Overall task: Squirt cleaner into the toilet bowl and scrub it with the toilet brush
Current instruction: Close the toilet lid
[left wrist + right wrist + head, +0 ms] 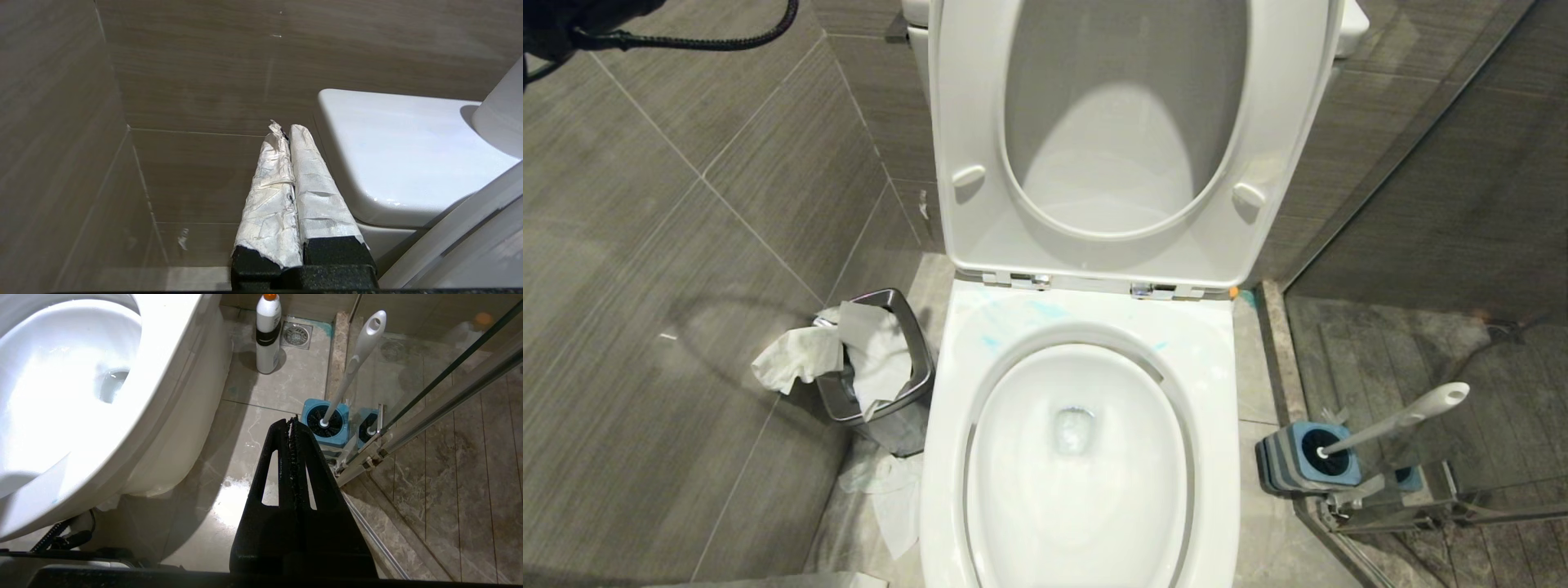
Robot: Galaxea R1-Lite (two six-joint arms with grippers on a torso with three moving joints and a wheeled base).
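Bin (882,367) left of toilet bowl (1078,457); toilet brush (1396,420) in holder (1303,461) right.

left gripper (286,132): white-taped fingers | right gripper (292,422): bare black, slotted fingers

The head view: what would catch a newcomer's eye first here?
The white toilet bowl fills the middle, its seat raised, with turquoise cleaner smeared on the rim behind the basin. To its right the toilet brush leans in its blue holder; to its left a steel bin overflows with tissue.
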